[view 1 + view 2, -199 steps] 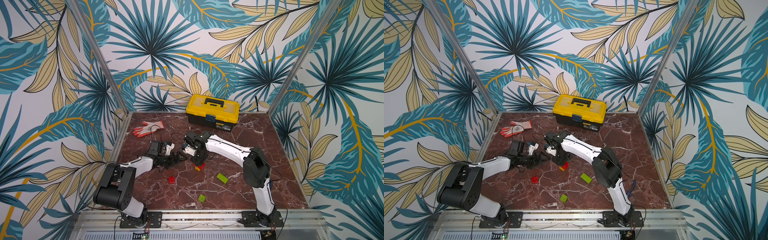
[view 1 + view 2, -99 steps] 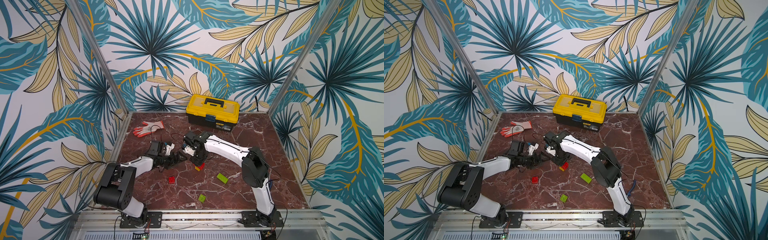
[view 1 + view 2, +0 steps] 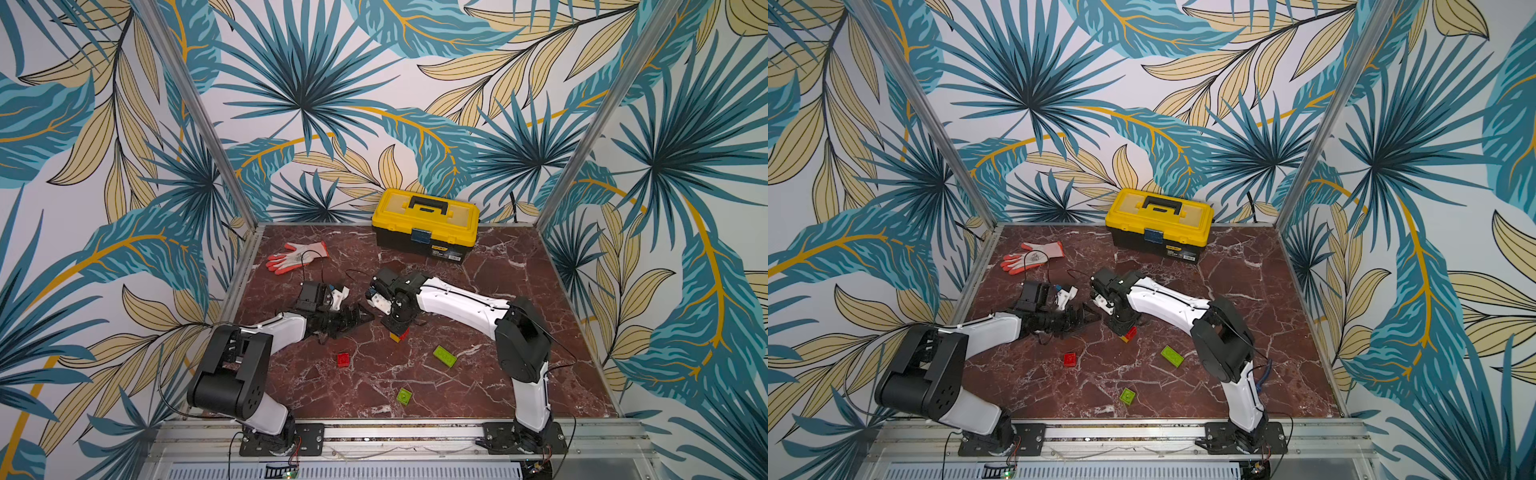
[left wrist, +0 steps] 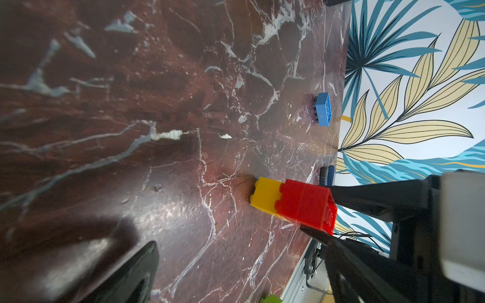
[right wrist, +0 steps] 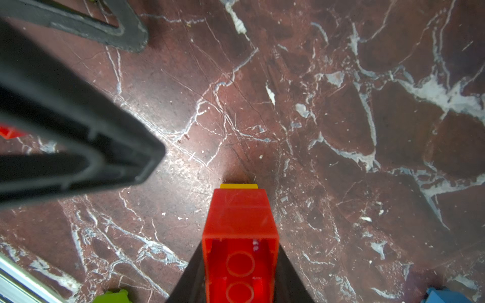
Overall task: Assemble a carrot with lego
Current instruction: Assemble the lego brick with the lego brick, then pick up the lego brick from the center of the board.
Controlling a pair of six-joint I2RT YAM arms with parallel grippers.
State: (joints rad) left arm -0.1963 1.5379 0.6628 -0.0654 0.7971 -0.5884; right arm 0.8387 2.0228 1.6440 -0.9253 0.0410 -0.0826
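Where the right gripper [image 5: 240,262] clamps it from both sides, the part-built carrot [image 4: 294,203] stands upright near the middle of the table [image 3: 478,390], its long axis vertical. Its yellow end points down at the marble, studs facing the tabletop. The red part above shows a seam across it and turns its hollow underside upward. Just beside it, toward the left edge, the left gripper [image 3: 358,318] lies low with its jaws spread wide, holding nothing. Toward the front edge lie a red brick [image 3: 343,359], an oblong lime-green brick [image 3: 444,356] and a square lime-green brick [image 3: 404,396]; a blue brick [image 4: 323,109] sits apart. At the back edge a yellow toolbox [image 3: 426,218] carries a label [image 3: 446,249] too small to read. A glove [image 3: 297,257] lies near the back left corner.
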